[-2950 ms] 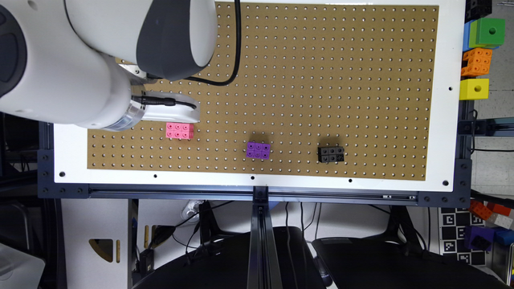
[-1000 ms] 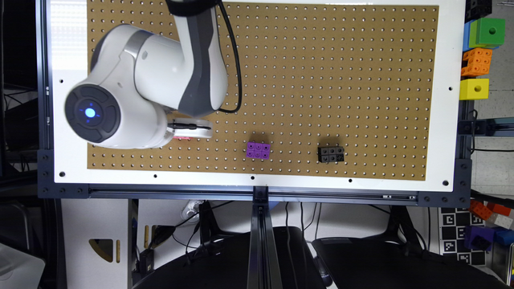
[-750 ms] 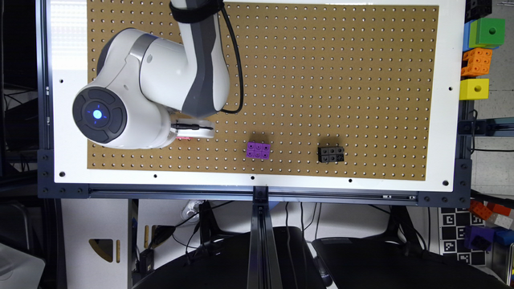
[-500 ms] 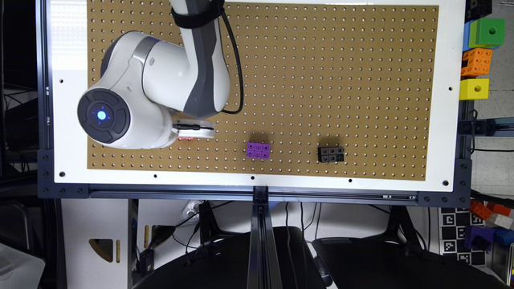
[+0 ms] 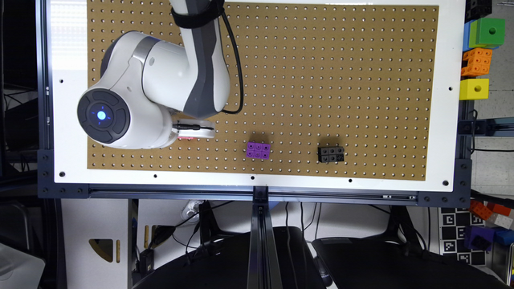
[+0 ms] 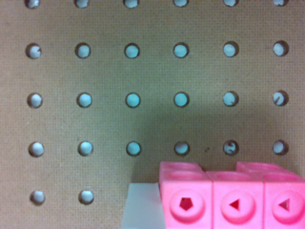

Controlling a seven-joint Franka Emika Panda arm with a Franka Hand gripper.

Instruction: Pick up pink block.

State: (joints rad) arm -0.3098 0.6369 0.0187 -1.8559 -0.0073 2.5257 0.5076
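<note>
- The pink block (image 6: pixel 233 200) in the wrist view is glossy moulded plastic: joined cubes with rounded edges, each visible side face carrying a round recessed disc with a small cut-out (one pentagon, two triangles). The frame edge cuts it off, so the full cube count cannot be read there.
- A pale grey-white flat piece (image 6: pixel 140 206) sits just beside the pink block in the wrist view; whether it is a finger pad cannot be told.
- Jaw state: cannot be told from either view.
- In the exterior view the gripper (image 5: pixel 194 130) shows as a white part directly above the pink block (image 5: pixel 185 138), of which only a thin pink sliver is visible. The block lies on the pegboard (image 5: pixel 321 80) near its lower edge, toward the exterior view's left.
- The pegboard is matte brown fibreboard with a regular grid of round holes, set in a white border on a dark metal frame.
- The purple block (image 5: pixel 258 150) and the black block (image 5: pixel 331 154) are studded bricks on the same lower rows, well apart from each other.
- The arm (image 5: pixel 160 80) has smooth white and grey shells; a round dark cap carries a blue light.
- Green (image 5: pixel 487 33), orange (image 5: pixel 476 62) and yellow (image 5: pixel 474 88) cubes are stacked at the exterior view's right edge.
- Black-and-white square markers (image 5: pixel 455 237) appear at the lower right; no readable writing.
</note>
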